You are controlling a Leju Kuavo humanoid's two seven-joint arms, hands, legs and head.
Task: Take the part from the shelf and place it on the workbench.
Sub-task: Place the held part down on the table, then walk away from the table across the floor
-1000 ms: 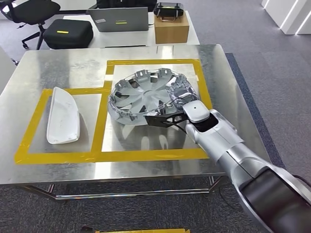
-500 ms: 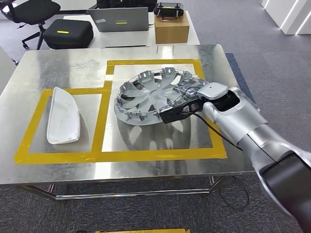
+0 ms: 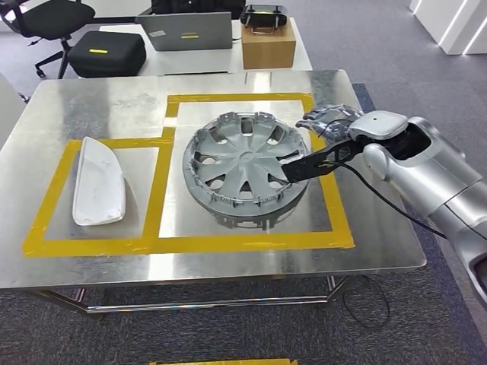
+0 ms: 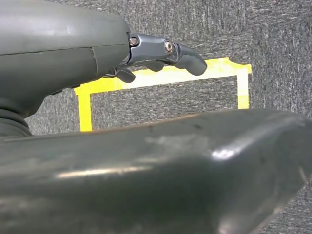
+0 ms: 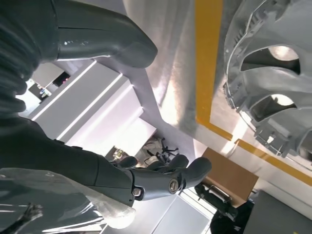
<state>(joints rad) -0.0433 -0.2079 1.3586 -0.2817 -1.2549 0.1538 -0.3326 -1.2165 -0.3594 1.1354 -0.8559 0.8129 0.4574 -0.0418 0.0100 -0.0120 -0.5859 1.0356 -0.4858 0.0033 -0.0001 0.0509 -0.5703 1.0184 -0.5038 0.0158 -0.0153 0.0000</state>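
Note:
The silver hubcap (image 3: pixel 244 163) lies flat on the steel workbench (image 3: pixel 115 99), inside the right yellow-taped box (image 3: pixel 241 243). My right hand (image 3: pixel 330 137) hovers at its right rim, fingers spread and holding nothing; one dark finger (image 3: pixel 301 167) reaches to the rim's edge. In the right wrist view the right hand (image 5: pixel 73 161) has thumb and fingers apart, with the hubcap (image 5: pixel 272 73) lying clear of them. My left hand (image 4: pixel 110 53) hangs over grey carpet, fingers stretched out and empty.
A white curved part (image 3: pixel 99 182) lies in the left taped box. Behind the bench, a second table carries a laptop (image 3: pixel 185 30), a cardboard box (image 3: pixel 268 42) and a black case (image 3: pixel 107 52). The bench's right edge (image 3: pixel 396 182) runs under my right arm.
My right hand carried the tilted hubcap rightward, set it down flat in the taped box, let go, and drew back to the right.

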